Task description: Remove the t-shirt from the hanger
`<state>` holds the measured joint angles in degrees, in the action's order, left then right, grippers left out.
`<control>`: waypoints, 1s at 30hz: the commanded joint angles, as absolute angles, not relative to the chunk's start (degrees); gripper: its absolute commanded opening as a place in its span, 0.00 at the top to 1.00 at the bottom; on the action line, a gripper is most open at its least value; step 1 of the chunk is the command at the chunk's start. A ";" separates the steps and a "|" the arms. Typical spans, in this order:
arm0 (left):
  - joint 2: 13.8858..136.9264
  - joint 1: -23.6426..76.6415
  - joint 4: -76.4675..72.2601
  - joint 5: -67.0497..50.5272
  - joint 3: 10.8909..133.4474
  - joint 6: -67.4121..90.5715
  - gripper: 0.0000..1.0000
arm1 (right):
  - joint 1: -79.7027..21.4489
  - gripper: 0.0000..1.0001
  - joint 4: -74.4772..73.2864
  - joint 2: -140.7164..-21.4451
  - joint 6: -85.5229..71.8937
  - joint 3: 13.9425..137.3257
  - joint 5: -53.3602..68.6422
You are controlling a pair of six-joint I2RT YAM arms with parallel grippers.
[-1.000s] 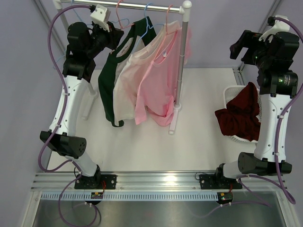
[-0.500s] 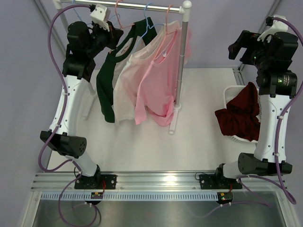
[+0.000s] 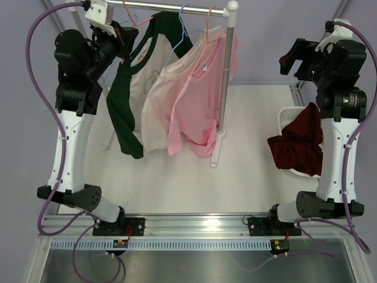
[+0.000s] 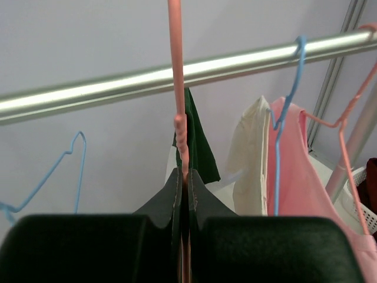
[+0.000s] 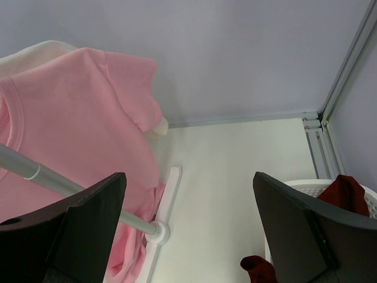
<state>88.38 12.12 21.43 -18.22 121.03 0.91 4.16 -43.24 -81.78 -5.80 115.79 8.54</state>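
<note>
Pinching the neck of the stiff hanger [image 4: 176,71], the left tool [image 4: 184,183] is clamped tight; below it the t-shirt [image 3: 119,115] hangs soft and light, so take its hem. The right tool [image 5: 188,206] gapes wide, empty.

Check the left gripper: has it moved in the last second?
Yes. The left gripper, shut on the pink hanger, has moved left and up in the overhead view, farther from the rack's upright pole.
</note>
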 commanded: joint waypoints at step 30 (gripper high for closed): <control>54.94 13.45 19.33 0.88 84.74 18.36 1.00 | -33.39 0.05 -43.95 -69.79 -4.13 103.46 14.94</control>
<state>58.74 13.17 21.71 0.25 86.85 15.33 -30.41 -44.60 -69.25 -4.95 106.41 12.86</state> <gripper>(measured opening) 0.035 0.958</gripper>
